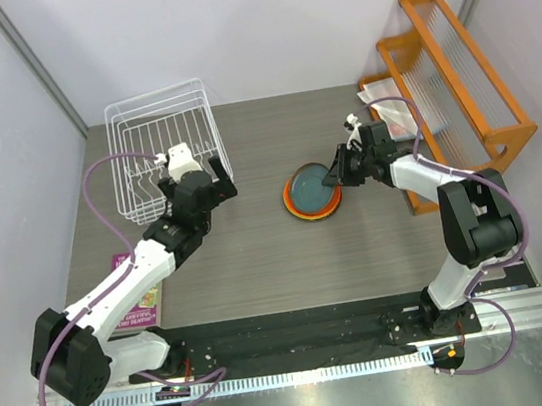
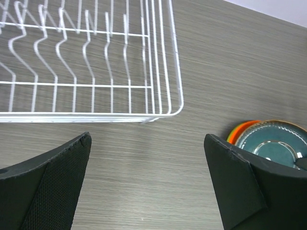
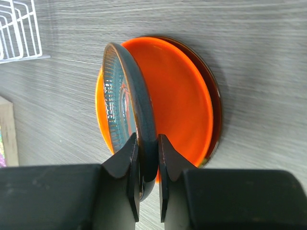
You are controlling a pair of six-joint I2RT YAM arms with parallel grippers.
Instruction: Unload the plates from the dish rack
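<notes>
Nearing completion, apparently: dish rack shows no plates; right jaws pinch teal plate by rim, tilted on orange plate on table; left jaws wide, empty.

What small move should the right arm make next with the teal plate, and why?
Probably lower the teal plate until it lies flat on the orange plate, then release it. The right fingers pinch its rim, and it stands tilted on edge over that plate, not yet resting flat.
</notes>
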